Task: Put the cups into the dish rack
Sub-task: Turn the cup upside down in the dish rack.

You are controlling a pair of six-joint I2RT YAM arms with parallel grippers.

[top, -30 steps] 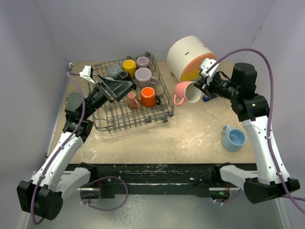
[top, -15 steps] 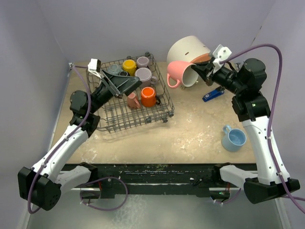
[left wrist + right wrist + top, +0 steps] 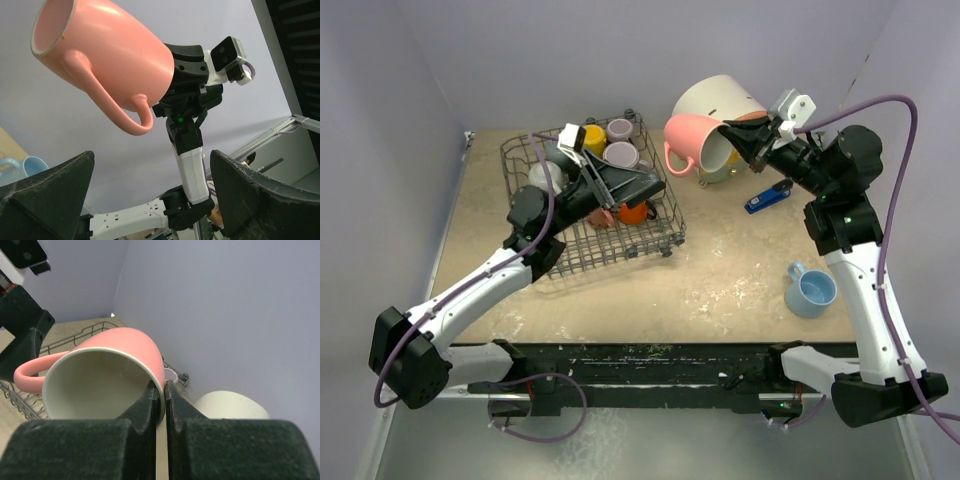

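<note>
Right gripper [image 3: 738, 138] pinches the pink mug [image 3: 692, 142] by its rim, aloft near the rack [image 3: 672, 236], far-right corner; left gripper [image 3: 642, 188] (over the rack) gapes empty.

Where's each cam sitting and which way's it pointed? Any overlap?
Top external: above, behind the arms, both in view; looks down on table, dish rack, blue mug.
Left wrist: on the open left pincer, looking up at the right arm.
Right wrist: on the shut right pincer, looking into the pink mug, rack beyond.
Shared: the pink mug, in all three.
</note>
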